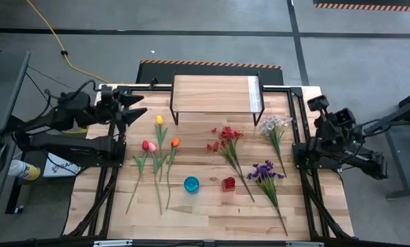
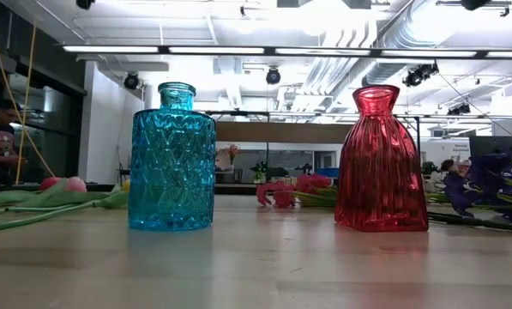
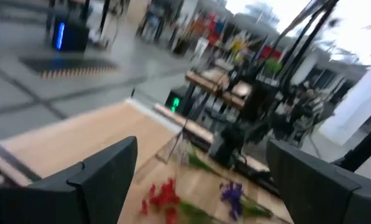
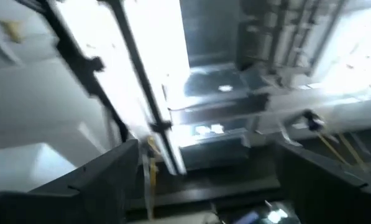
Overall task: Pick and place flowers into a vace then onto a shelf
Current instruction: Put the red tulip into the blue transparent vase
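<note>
Both end effectors stand spread and hold nothing. Left end effector (image 1: 137,108) hangs over the left edge of the worktop (image 1: 205,219), near the far left corner, its fingers (image 3: 98,171) pointing across toward the shelf (image 1: 215,92). Right end effector (image 1: 313,103) sits raised at the right edge, near the far right corner, well apart from everything on the wood.

The shelf stands at the middle of the far edge. All flowers lie flat on the worktop in front of it. Toward the left edge lie the tulips: yellow (image 1: 159,121), pink (image 1: 152,147), red (image 1: 145,145) and orange (image 1: 175,143), stems running toward the near edge. Right of centre lies a red sprig (image 1: 225,135); a white sprig (image 1: 275,125) lies nearer the right edge and a purple sprig (image 1: 264,171) in front of it.

Two vases stand upright near the middle, toward the near edge: a blue vase (image 2: 171,159) and a red vase (image 2: 380,163), close together but apart, between the tulip stems and the sprig stems. A person sits in the room beyond, at the left of the low view.
</note>
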You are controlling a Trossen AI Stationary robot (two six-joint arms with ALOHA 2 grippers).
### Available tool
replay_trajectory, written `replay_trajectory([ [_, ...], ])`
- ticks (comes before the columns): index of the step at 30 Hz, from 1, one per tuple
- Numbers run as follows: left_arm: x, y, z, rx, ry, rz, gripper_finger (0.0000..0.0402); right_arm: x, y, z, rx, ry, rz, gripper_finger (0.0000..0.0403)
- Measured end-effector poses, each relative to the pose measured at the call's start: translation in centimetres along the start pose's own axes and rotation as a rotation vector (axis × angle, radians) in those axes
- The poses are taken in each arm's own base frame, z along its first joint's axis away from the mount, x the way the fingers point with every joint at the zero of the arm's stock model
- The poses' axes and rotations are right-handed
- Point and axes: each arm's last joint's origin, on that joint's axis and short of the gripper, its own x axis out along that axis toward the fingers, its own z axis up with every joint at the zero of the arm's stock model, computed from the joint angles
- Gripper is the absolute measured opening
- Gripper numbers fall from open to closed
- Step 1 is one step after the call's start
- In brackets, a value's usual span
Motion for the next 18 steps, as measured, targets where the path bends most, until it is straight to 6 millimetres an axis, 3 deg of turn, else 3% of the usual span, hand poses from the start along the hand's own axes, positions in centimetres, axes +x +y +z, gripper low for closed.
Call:
replay_trajectory([
  [7, 0.6, -0.9, 1.6, -0.174, 0.295, 0.196, 0.0385, 6.6, 0.6, 3.4, -0.132, 0.205, -0.043, 0.0354],
  [12, 0.8, -0.6, 0.8, -0.302, 0.477, 0.393, 0.0385, 11.3, 0.6, 4.7, -0.159, 0.345, -0.031, 0.0354],
  [18, 1.5, -0.2, -0.6, -0.372, 0.624, 0.560, 0.0385, 15.5, -0.1, 4.7, -0.158, 0.470, -0.052, 0.0354],
])
